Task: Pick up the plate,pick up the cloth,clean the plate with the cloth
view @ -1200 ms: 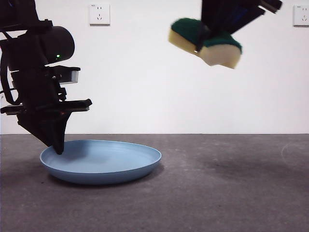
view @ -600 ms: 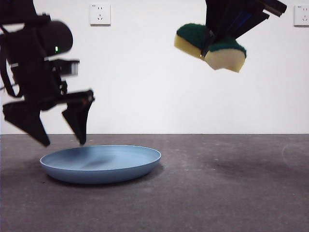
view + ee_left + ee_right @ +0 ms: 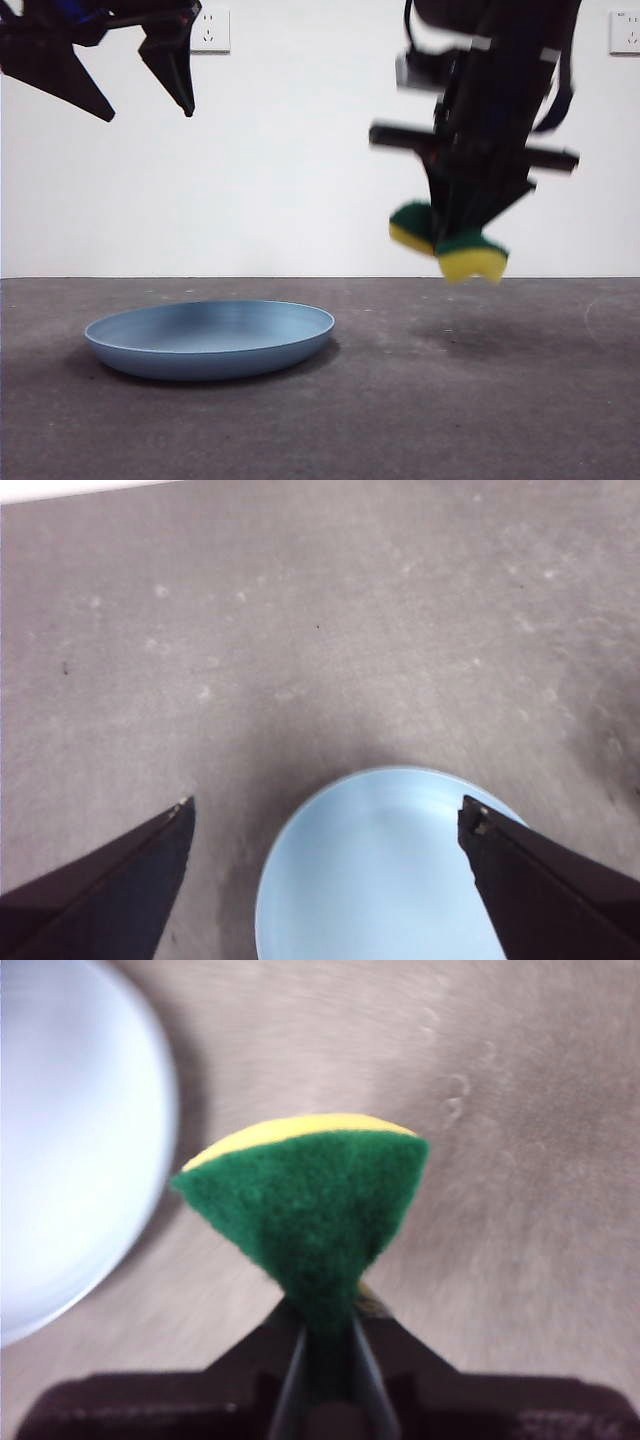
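Note:
The light-blue plate (image 3: 210, 340) lies flat on the dark table at the left. High above it hangs my left gripper (image 3: 145, 105), open and empty; the left wrist view looks down on the plate (image 3: 390, 880) between the spread jaws of that gripper (image 3: 325, 812). The cloth, a yellow and green sponge (image 3: 450, 248), hangs pinched in my right gripper (image 3: 440, 232), a short way above the table to the right of the plate. In the right wrist view the sponge (image 3: 310, 1200) is squeezed in the gripper (image 3: 325, 1350), with the plate (image 3: 70, 1160) off to one side.
Bare dark grey table (image 3: 480, 400) stretches right of the plate and below the sponge. A white wall with sockets (image 3: 210, 28) stands behind.
My left gripper opened, let go of the plate's rim and rose to the top of the view. The right gripper came down with the sponge, close to the table.

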